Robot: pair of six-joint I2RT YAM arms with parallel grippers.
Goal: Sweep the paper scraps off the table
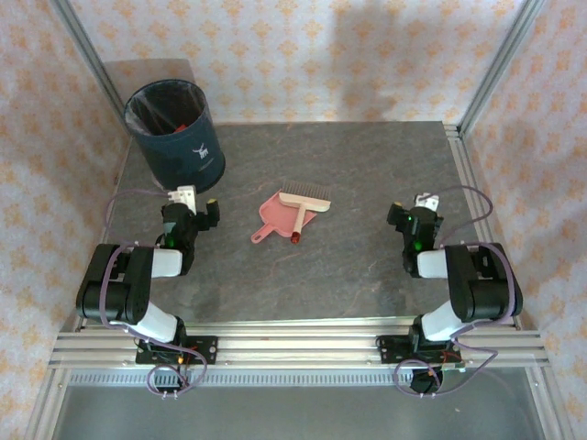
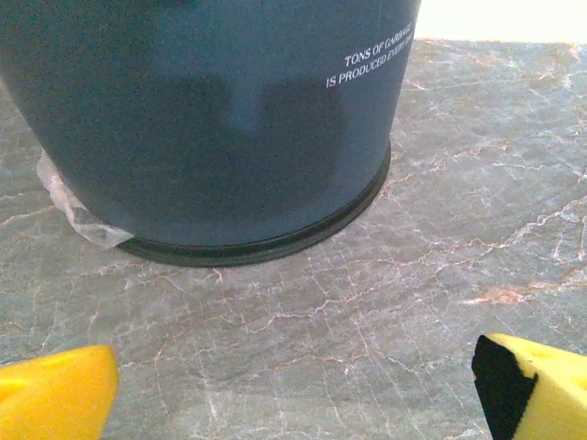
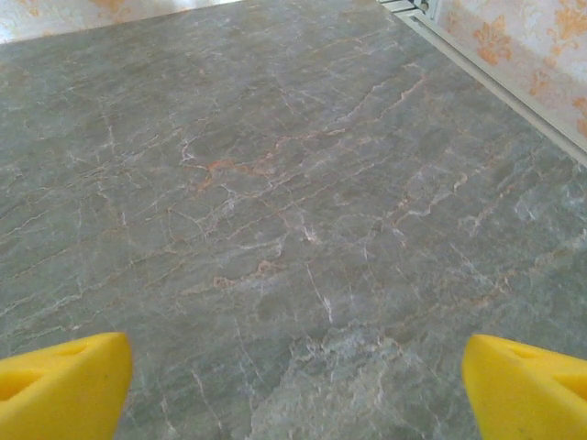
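The dark grey stone-patterned table (image 1: 358, 266) lies bare around both arms. The paper scraps are hidden, apart from a red speck (image 1: 181, 124) inside the bin that may be one of them. My left gripper (image 1: 186, 195) is open just in front of the dark blue bin (image 1: 174, 131); in the left wrist view its yellow fingertips (image 2: 64, 390) stand wide apart over bare table (image 2: 367, 302), and the bin wall (image 2: 211, 110) is close ahead. My right gripper (image 1: 426, 200) is open at the right; its yellow fingertips (image 3: 527, 380) frame bare table (image 3: 275, 183).
A pink dustpan (image 1: 273, 215) lies mid-table with a brush (image 1: 303, 197) resting across it, the brush handle's red end (image 1: 296, 236) pointing toward me. A clear liner edge (image 2: 69, 202) sticks out under the bin. An aluminium rail (image 3: 495, 78) borders the right edge.
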